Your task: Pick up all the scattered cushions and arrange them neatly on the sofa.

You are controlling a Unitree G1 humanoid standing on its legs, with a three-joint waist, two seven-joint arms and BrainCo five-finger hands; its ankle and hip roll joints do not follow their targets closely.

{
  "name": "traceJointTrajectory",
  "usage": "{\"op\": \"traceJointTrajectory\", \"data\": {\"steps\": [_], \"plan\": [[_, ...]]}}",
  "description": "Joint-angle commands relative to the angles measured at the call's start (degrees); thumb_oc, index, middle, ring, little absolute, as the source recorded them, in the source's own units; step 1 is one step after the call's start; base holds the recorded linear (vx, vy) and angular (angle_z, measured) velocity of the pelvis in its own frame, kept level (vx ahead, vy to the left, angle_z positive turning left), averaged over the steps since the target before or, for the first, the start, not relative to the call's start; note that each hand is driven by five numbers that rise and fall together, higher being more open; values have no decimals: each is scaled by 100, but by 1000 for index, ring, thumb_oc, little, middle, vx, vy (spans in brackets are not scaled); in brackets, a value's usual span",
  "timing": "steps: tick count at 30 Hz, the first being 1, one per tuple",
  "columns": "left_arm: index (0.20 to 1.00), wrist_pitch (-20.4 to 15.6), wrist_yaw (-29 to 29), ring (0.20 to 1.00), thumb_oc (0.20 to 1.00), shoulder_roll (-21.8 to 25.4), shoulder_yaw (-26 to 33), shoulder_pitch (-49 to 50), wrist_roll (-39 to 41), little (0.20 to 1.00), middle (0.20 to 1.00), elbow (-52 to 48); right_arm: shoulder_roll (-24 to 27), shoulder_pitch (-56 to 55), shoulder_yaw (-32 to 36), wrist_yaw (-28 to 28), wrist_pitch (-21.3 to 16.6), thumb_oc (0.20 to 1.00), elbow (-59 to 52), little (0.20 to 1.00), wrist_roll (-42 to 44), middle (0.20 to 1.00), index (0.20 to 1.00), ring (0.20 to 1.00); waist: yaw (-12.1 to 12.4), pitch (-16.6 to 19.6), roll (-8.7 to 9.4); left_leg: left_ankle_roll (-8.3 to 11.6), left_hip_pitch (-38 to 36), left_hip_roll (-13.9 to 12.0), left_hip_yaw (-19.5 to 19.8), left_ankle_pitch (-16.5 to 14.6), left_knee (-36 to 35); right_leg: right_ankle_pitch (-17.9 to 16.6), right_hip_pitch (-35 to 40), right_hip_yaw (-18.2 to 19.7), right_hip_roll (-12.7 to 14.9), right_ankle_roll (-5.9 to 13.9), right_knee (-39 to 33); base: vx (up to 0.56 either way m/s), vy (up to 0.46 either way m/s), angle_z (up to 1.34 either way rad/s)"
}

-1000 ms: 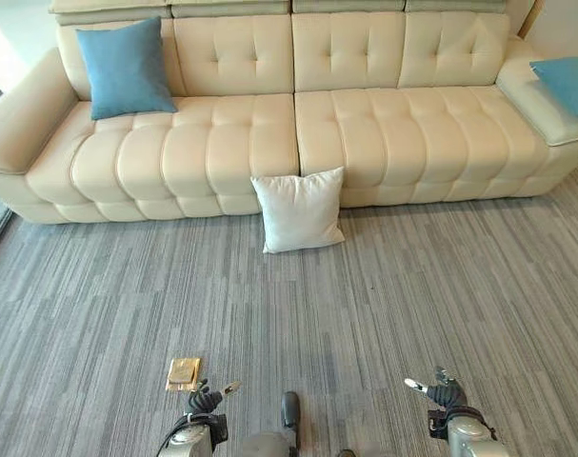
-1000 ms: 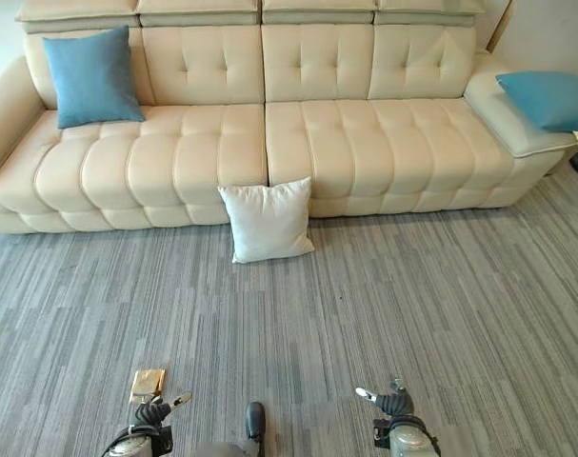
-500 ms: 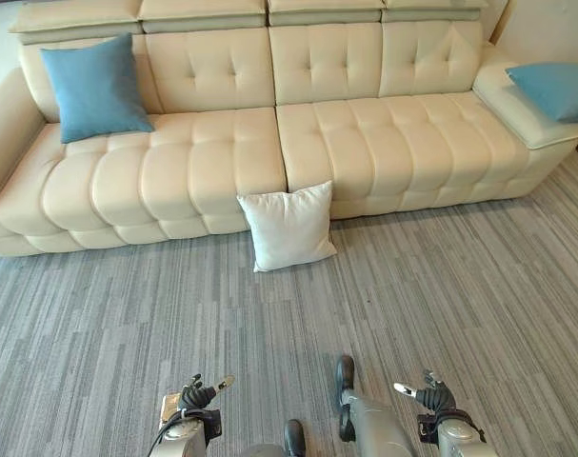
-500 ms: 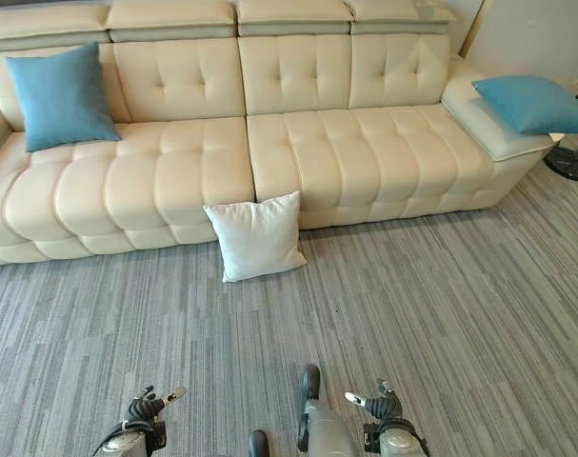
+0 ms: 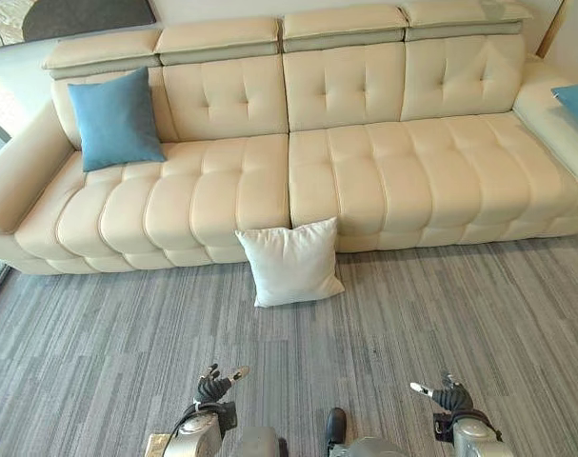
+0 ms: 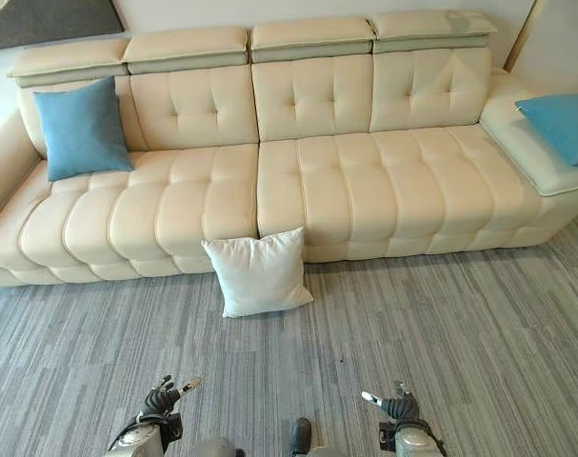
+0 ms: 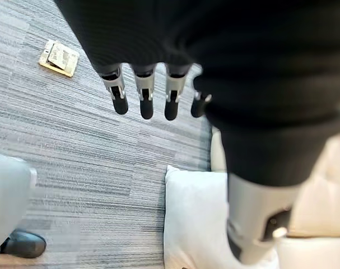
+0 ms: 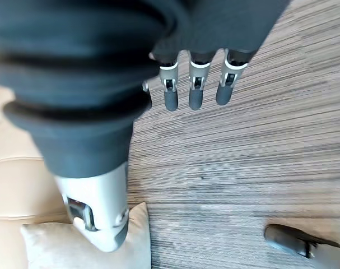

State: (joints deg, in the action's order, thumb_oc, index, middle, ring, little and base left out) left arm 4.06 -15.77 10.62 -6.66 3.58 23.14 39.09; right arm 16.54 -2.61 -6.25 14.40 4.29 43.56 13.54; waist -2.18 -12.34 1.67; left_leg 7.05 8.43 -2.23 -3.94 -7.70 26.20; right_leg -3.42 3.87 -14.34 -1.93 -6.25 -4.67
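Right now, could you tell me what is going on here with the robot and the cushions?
The robot faces a cream sofa across grey carpet, holding nothing. A white cushion stands on the floor, leaning against the sofa's front. One blue cushion is propped against the backrest at the sofa's left end; another blue cushion lies on the right end. The left hand and right hand hang low over the carpet, fingers straight, well short of the white cushion.

The sofa [image 5: 365, 171] is cream; one blue cushion [image 5: 115, 120] leans on it, one white cushion [image 5: 290, 264] against it, on grey streaked carpet [image 5: 479, 314].
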Motion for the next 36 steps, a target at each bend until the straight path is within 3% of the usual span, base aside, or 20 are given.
{"op": "traceJointTrajectory", "data": {"steps": [1, 2, 5, 6, 9, 12, 14, 16, 18, 19, 20, 22, 25, 26, 27, 29, 32, 34, 35, 36], "plan": [[1000, -126, -69, 1000, 1000, 226, -68, -76, 81, 1000, 1000, -138, 189, 2, 59, 99, -68, 1000, -188, 1000, 45, 1000, 1000, 1000, 74, -190, 59, -425, -578, 269, -107, 560, -1464, 860, 400, 307, 357, 747, 49, 300, -1, 2], [1000, -98, -89, 1000, 1000, 220, -66, -35, 43, 1000, 1000, -125, 189, -37, 18, 111, -57, 1000, -232, 1000, -25, 1000, 1000, 1000, 62, -161, 28, -405, -563, 260, 49, 858, -2230, 917, 455, 272, 322, 746, 20, 205, 20, 2], [1000, -45, -71, 1000, 1000, 218, -82, 15, -73, 1000, 1000, -36, 205, -86, -16, 88, -30, 1000, -264, 1000, -112, 1000, 1000, 1000, 31, -126, -55, -238, -374, 207, 186, 1374, -3120, 1032, 600, 219, 246, 718, 0, 309, 70, 11], [1000, -45, -74, 1000, 1000, 231, -63, 24, -99, 1000, 1000, -30, 218, -80, -15, 97, -18, 1000, -246, 1000, -150, 1000, 1000, 1000, 3, -133, -69, -119, -55, 224, 174, 1343, -3120, 1061, 740, 219, 237, 732, -24, 267, 94, 17], [1000, -49, -65, 1000, 1000, 231, -44, 38, -96, 1000, 1000, 7, 208, -71, -22, 89, -5, 1000, -201, 1000, -167, 1000, 1000, 1000, 11, -125, -69, -68, 42, 211, 105, 1368, -3120, 1078, 808, 251, 228, 749, -33, 280, 117, 13], [1000, -87, -113, 1000, 1000, 223, 25, 109, 31, 1000, 1000, 75, 176, -58, -72, 49, 23, 1000, -186, 1000, -308, 1000, 1000, 1000, 62, 61, -88, -153, -131, 238, 123, 1487, -3120, 1210, 1101, 396, 325, 897, -33, 481, 260, -20], [1000, -98, -135, 1000, 1000, 232, 27, 74, 43, 1000, 1000, 155, 133, 5, -97, 51, 26, 1000, -169, 1000, -323, 1000, 1000, 1000, 80, 161, -38, -284, -290, 311, 67, 1392, -3120, 1244, 1095, 498, 481, 986, 149, 439, 266, -31], [1000, -102, -99, 1000, 1000, 284, 15, 57, 8, 1000, 1000, 246, 28, 0, -63, -2, -18, 1000, -143, 1000, -215, 1000, 1000, 1000, 79, 241, 22, -470, -473, 385, -17, 1217, -3120, 1232, 922, 596, 631, 1096, 739, 461, 298, -20], [1000, -59, -71, 1000, 1000, 370, -29, 26, -39, 1000, 1000, 223, -33, 74, -170, -17, 0, 1000, -143, 1000, -307, 1000, 1000, 1000, 74, 172, 55, -747, -780, 502, -105, 906, -3120, 731, 183, 705, 857, 1237, 2398, 343, 297, -18], [1000, -59, -71, 1000, 1000, 371, -28, 24, -39, 1000, 1000, 223, -34, 75, -170, -17, 1, 1000, -143, 1000, -308, 1000, 1000, 1000, 89, 176, 63, -751, -774, 510, -121, 906, -3120, 750, 152, 725, 868, 1242, 2440, 175, 241, -32], [1000, -28, -61, 1000, 1000, 413, -35, -14, -41, 1000, 1000, 216, -34, 157, -198, 5, 32, 1000, -182, 1000, -362, 1000, 1000, 1000, 60, 11, 45, -878, -983, 576, -221, 782, -3120, 145, -332, 703, 1054, 1297, 3334, 183, 227, -13], [1000, -17, -60, 1000, 1000, 418, -37, -21, -25, 1000, 1000, 155, -58, 140, -182, 29, 50, 1000, -181, 1000, -377, 1000, 1000, 1000, 17, -77, -12, -915, -1154, 581, -257, 639, -3120, 159, -661, 692, 1129, 1217, 3793, 237, 195, 2], [1000, -49, -44, 1000, 1000, 404, -46, -95, 50, 1000, 1000, 138, -82, 173, -166, 44, 48, 1000, -46, 1000, -301, 1000, 1000, 1000, -25, -184, -90, -853, -1306, 474, -331, 569, -3120, 646, -1199, 614, 832, 1138, 3317, 176, 29, -2], [1000, -50, -44, 1000, 1000, 403, -47, -96, 51, 1000, 1000, 140, -81, 174, -166, 44, 48, 1000, -45, 1000, -300, 1000, 1000, 1000, -25, -198, -106, -847, -1326, 455, -329, 561, -3120, 632, -1159, 603, 812, 1134, 3276, 346, -66, 11], [1000, -52, -19, 1000, 1000, 400, -1, -133, 83, 1000, 1000, 154, -89, 235, -171, 67, 73, 1000, 2, 1000, -286, 1000, 1000, 1000, -14, -240, -159, -744, -1498, 365, -489, 426, -3120, 490, -1138, 443, 596, 1237, 1516, 360, -99, 18], [1000, -53, 41, 1000, 1000, 422, 15, -211, -52, 1000, 1000, 87, -71, 206, -108, 69, 90, 1000, -28, 1000, -268, 1000, 1000, 1000, -99, -208, -96, -658, -1679, 425, -535, 297, -3120, 1, -1201, 747, 372, 1420, 33, 457, -159, -41], [1000, -74, 122, 1000, 1000, 439, -18, -220, -168, 1000, 1000, -1, -35, 162, -80, 46, 89, 1000, -91, 1000, -288, 1000, 1000, 1000, -152, -166, -108, -613, -1874, 420, -499, 207, -3120, -38, -1130, 702, 382, 1437, -33, 292, -120, -6], [1000, -89, 190, 1000, 1000, 402, -85, -175, -279, 1000, 1000, -51, -17, 132, -75, 4, 69, 1000, -28, 1000, -306, 1000, 1000, 1000, -158, -28, -154, -591, -2058, 379, -448, 148, -3120, 0, -936, 634, 376, 1337, -33, 558, -256, 34], [1000, -91, 190, 1000, 1000, 374, -124, -143, -213, 1000, 1000, -163, 51, 139, -69, -4, 79, 1000, 18, 1000, -306, 1000, 1000, 1000, -174, 31, -236, -491, -2141, 278, -390, 371, -2958, 65, -726, 574, 333, 1200, 14, 434, -222, 32], [1000, -90, 190, 1000, 1000, 373, -124, -142, -213, 1000, 1000, -165, 52, 140, -69, -5, 78, 1000, 19, 1000, -305, 1000, 1000, 1000, -184, 28, -237, -489, -2141, 276, -381, 367, -2951, 65, -716, 564, 334, 1199, 8, 377, -231, 17]]}}
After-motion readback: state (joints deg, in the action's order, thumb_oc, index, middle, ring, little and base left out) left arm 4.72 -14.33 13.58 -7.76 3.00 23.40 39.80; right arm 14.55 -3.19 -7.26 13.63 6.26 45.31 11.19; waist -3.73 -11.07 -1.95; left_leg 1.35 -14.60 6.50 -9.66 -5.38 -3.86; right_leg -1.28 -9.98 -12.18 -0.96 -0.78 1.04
